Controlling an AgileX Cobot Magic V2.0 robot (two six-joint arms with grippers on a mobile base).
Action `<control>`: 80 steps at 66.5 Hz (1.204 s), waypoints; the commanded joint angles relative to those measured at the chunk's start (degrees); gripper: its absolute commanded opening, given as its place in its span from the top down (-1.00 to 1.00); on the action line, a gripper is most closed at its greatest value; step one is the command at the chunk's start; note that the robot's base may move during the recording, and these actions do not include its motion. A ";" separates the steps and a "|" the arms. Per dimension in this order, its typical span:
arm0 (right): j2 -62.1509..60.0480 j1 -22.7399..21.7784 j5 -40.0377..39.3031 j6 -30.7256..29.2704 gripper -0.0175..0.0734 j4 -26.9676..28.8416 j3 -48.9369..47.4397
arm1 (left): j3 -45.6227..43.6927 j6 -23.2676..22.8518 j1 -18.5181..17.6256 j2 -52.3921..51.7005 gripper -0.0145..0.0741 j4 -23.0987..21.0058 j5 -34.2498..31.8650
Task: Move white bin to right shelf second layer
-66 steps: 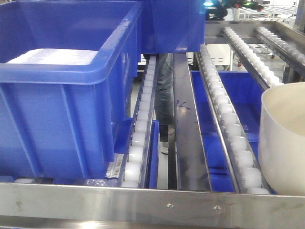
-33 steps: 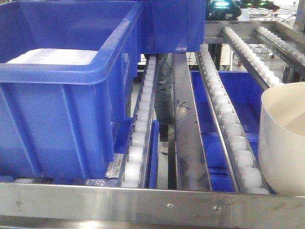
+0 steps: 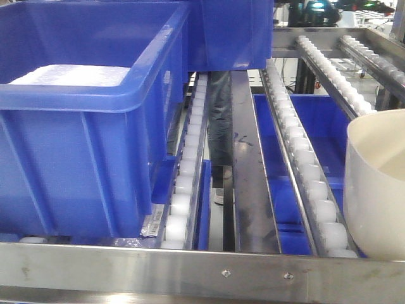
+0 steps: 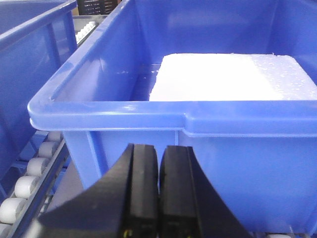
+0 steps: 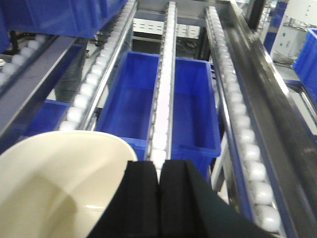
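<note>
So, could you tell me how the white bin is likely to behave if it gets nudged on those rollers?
The white bin looks glossy and smooth-walled, so probably slippery. It appears empty, so likely light. On the sloping rollers it may glide away.

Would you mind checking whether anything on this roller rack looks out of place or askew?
Nothing looks spilled or damaged. The one oddity is a small crumpled label wedged beside the blue crate at the front of a roller lane. The white bin appears upright at the rack's right edge.
</note>
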 commanded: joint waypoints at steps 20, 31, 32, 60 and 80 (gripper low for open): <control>-12.89 -1.03 -2.87 -1.64 0.49 6.30 3.83 | 2.11 -0.17 -0.38 -0.92 0.48 0.00 -4.93; -17.29 -1.92 -2.61 -8.98 0.49 13.68 6.81 | 2.11 -0.17 -0.38 -0.92 0.48 0.00 -4.93; -17.48 -1.92 -2.44 -9.62 0.49 14.43 7.10 | 2.11 -0.17 -0.38 -0.92 0.48 0.00 -4.93; -22.85 -1.93 2.11 -6.57 0.49 9.60 7.90 | 2.11 -0.17 -0.38 -0.92 0.48 0.00 -4.93; -22.85 -1.78 1.97 -3.94 0.49 6.95 7.90 | 2.11 -0.17 -0.38 -0.92 0.48 0.00 -4.93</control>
